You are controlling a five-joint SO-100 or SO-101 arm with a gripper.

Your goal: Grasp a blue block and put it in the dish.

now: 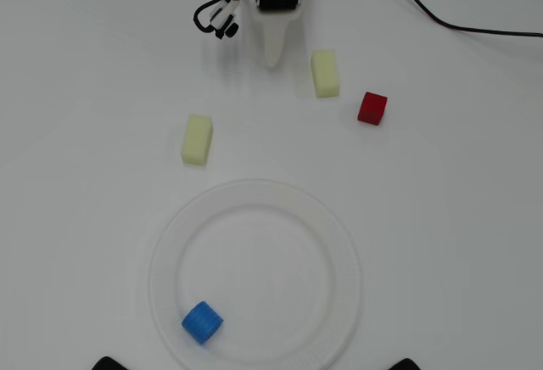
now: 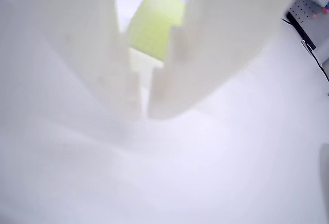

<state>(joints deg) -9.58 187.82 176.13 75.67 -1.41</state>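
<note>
The blue block (image 1: 202, 322) is a small bright blue cylinder. It lies inside the white dish (image 1: 341, 243), near its lower-left rim in the overhead view. My gripper (image 1: 271, 58) is at the top of that view, far from the dish, pointing down at the bare table. Its jaws are together and hold nothing. In the wrist view my gripper (image 2: 145, 108) fills the frame, with its two white fingers (image 2: 103, 49) almost touching. The blue block and the dish are out of the wrist view.
Two pale yellow blocks (image 1: 197, 139) (image 1: 325, 73) and a red cube (image 1: 372, 108) lie between gripper and dish. One yellow block (image 2: 154, 29) shows past the fingers in the wrist view. Cables (image 1: 458, 24) run along the top.
</note>
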